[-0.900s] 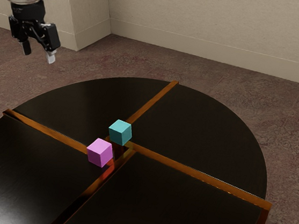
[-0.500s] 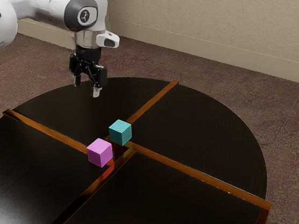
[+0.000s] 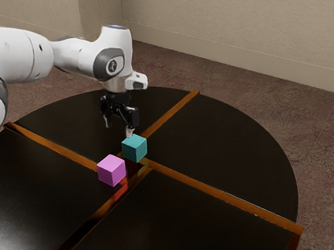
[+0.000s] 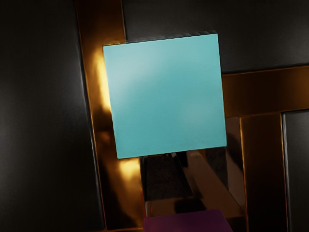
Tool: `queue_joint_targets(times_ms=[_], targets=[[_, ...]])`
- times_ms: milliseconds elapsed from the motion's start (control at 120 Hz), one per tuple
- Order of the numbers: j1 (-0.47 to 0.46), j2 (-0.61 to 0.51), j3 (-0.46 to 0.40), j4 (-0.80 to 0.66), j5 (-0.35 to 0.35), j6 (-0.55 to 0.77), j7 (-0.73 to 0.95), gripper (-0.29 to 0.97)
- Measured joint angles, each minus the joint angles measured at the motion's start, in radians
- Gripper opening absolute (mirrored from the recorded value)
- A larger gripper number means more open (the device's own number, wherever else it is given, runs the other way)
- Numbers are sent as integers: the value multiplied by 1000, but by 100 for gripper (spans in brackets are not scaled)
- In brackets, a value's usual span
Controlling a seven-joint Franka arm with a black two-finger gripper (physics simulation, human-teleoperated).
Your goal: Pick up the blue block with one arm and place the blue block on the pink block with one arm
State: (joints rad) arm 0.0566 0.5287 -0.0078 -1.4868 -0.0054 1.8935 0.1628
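The blue block (image 3: 134,148), teal in colour, sits at the middle of the round black table (image 3: 225,144), where the two orange strips cross. The pink block (image 3: 111,170) stands just in front of it, toward the exterior view's left, with a small gap between them. My gripper (image 3: 117,126) hangs open a little above the blue block, slightly to its left and behind it, with nothing between the fingers. In the wrist view the blue block's top face (image 4: 164,94) lies close beneath my hand, and an edge of the pink block (image 4: 188,223) shows beyond it.
Orange strips (image 3: 219,195) split the tabletop into four dark quarters. A carpeted floor (image 3: 312,123) surrounds the table, and beige walls (image 3: 239,18) rise behind it.
My arm has swept down from the upper left of the exterior view to just above the blue block. The gripper stayed open, and neither block has moved.
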Motion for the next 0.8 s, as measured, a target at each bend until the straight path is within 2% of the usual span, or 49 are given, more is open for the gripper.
queue_joint_targets(times_ms=[183, 800], targets=[[-3, 88, 0, 44, -17, 84, -16, 68], [-8, 190, -4, 104, -53, 188, -114, 68]])
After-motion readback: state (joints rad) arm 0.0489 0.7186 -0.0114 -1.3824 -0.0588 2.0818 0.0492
